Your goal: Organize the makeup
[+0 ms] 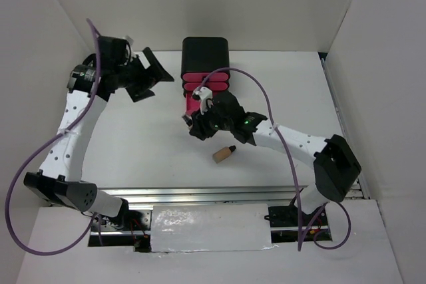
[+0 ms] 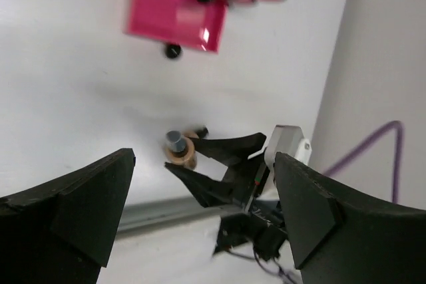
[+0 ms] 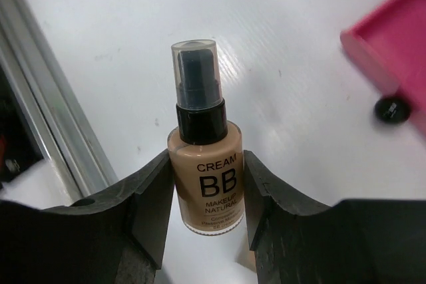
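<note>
My right gripper is shut on a beige "BB cream" bottle with a black collar and clear cap, one finger pressed on each side of its body. From above, the right gripper hangs just in front of the open pink drawer. The left wrist view shows that same held bottle end-on. A second beige black-capped bottle lies on its side on the table just right of the gripper. My left gripper is raised at the back left, open wide and empty.
The black box with pink drawers stands at the back centre, its lowest drawer pulled out, black knob showing. White walls close in the table on three sides. A metal rail runs along the near edge.
</note>
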Motion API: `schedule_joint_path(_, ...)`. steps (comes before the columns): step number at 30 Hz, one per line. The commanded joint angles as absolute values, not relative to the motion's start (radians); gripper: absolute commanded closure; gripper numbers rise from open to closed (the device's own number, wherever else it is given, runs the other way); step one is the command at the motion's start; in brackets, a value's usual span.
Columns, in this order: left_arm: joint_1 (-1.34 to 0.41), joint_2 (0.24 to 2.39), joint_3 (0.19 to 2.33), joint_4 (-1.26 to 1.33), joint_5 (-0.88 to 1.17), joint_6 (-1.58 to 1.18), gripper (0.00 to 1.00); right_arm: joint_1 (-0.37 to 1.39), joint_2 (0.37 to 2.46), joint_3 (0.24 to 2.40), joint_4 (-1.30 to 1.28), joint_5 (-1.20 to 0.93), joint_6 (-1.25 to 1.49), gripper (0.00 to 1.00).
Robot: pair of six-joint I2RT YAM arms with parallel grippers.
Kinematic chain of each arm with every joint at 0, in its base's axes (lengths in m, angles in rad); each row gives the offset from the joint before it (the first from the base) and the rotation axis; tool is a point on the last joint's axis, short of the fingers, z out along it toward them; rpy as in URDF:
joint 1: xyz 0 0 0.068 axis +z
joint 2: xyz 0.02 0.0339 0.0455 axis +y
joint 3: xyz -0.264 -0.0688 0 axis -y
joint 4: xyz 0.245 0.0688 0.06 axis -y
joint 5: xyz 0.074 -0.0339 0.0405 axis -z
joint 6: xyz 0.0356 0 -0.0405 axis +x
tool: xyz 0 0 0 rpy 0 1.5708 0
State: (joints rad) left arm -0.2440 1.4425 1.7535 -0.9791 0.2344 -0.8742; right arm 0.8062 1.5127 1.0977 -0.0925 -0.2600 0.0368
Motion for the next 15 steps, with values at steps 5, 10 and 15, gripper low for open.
schedule_joint_path(5,-0.146,1.369,1.806,-1.164,0.051,-0.744,0.01,0.790,1.658,1.282,-0.156,0.150,0.782,1.00)
schedule_joint_path(10,-0.141,1.272,1.638,-1.120,0.097,-0.744,0.01,0.781,1.813,1.483,-0.346,0.271,1.089,1.00)
schedule_joint_path(15,-0.138,1.221,1.583,-1.132,0.098,-0.733,0.00,0.755,1.919,1.626,-0.491,0.324,1.331,1.00)
